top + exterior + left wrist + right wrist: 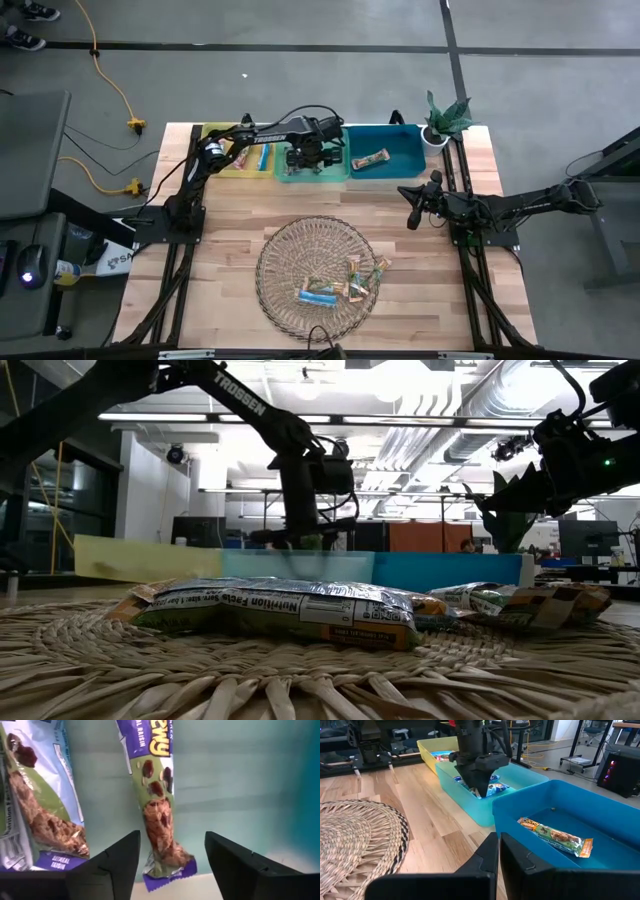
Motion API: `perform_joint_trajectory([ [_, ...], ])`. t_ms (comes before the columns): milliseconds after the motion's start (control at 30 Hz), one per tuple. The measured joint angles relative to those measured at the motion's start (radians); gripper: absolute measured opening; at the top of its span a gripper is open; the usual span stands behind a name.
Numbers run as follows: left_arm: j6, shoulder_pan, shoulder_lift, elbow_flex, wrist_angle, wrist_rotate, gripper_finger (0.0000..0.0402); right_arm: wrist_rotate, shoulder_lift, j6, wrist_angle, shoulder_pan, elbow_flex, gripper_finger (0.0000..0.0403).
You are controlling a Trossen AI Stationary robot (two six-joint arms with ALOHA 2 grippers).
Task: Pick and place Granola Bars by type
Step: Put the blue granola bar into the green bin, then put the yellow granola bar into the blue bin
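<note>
My left gripper (172, 840) is open, low inside the light teal middle bin (335, 172). Its fingers stand on either side of a green-and-purple granola bar (157, 815) that lies flat on the bin floor, and they touch nothing. A second bar of the same kind (45, 815) lies beside it. Several more bars (340, 285) lie on the round wicker plate (285, 250). One orange-ended bar (555, 836) lies in the blue bin (405, 140). My right gripper (499, 847) is shut and waits above the table near the blue bin.
A yellow bin (222, 160) with bars in it stands left of the teal one. A potted plant (443, 120) stands at the far right corner. Bare wood lies between the bins and the wicker plate.
</note>
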Motion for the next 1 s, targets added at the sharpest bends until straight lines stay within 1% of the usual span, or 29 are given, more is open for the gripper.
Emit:
perform_joint_trajectory([
  [100, 0.030, 0.000, -0.010, 0.000, -0.006, 0.000, 0.0229, 0.000, 0.000, 0.000, 0.000, 0.000, 0.000, 0.0000],
  [267, 0.095, -0.002, -0.025, 0.001, -0.010, 0.016, 0.0229, 0.000, 0.000, 0.000, 0.000, 0.000, 0.000, 0.0000],
  [367, 0.104, -0.001, -0.027, 0.001, -0.040, 0.016, 0.0230, 0.000, 0.000, 0.000, 0.000, 0.000, 0.000, 0.0000],
  [500, 0.120, 0.000, -0.033, 0.000, -0.036, 0.015, 0.0230, 0.000, 0.000, 0.000, 0.000, 0.000, 0.000, 0.0000],
  [600, 0.140, 0.000, -0.055, 0.000, -0.029, -0.012, 0.0230, 0.000, 0.000, 0.000, 0.000, 0.000, 0.000, 0.0000],
  [800, 0.272, -0.007, -0.169, 0.000, 0.029, -0.043, 0.0230, 0.000, 0.000, 0.000, 0.003, 0.000, 0.000, 0.0000],
  [933, 0.382, -0.036, -0.289, 0.000, 0.052, -0.099, 0.0230, 0.000, 0.000, 0.000, 0.000, 0.000, 0.000, 0.0000],
  [1000, 0.426, -0.057, -0.355, 0.001, 0.048, -0.148, 0.0230, 0.000, 0.000, 0.000, 0.000, 0.000, 0.000, 0.0000],
])
